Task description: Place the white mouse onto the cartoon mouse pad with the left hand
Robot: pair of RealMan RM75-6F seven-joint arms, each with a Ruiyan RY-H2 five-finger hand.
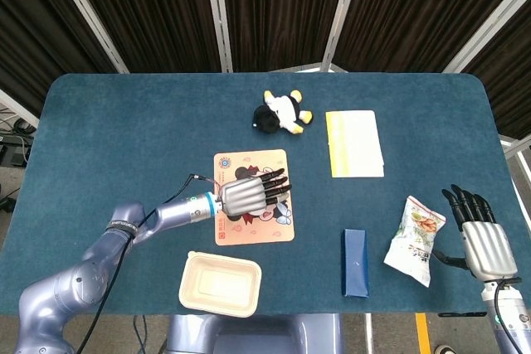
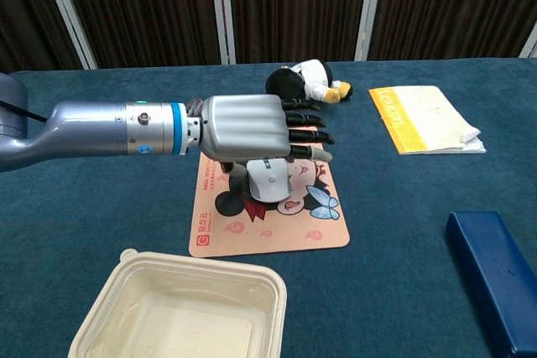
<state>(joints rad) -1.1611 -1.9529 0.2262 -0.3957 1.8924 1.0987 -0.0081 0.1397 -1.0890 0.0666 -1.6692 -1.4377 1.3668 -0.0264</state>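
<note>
The white mouse (image 2: 267, 180) sits on the cartoon mouse pad (image 2: 252, 236), near its middle. My left hand (image 2: 247, 127) hovers just over the mouse with its fingers stretched flat and apart, the thumb pointing down beside the mouse. From the head view the left hand (image 1: 245, 192) covers the mouse, so only the mouse pad (image 1: 278, 230) shows around it. No finger plainly grips the mouse. My right hand (image 1: 485, 242) hovers at the table's near right corner, fingers straight, holding nothing.
A black-and-white plush toy (image 1: 280, 112) lies beyond the pad. A yellow-edged white booklet (image 1: 355, 143) is at the back right. A snack bag (image 1: 415, 240) lies beside my right hand, a blue box (image 1: 355, 262) left of it. An empty plastic container (image 1: 221, 284) stands at the near edge.
</note>
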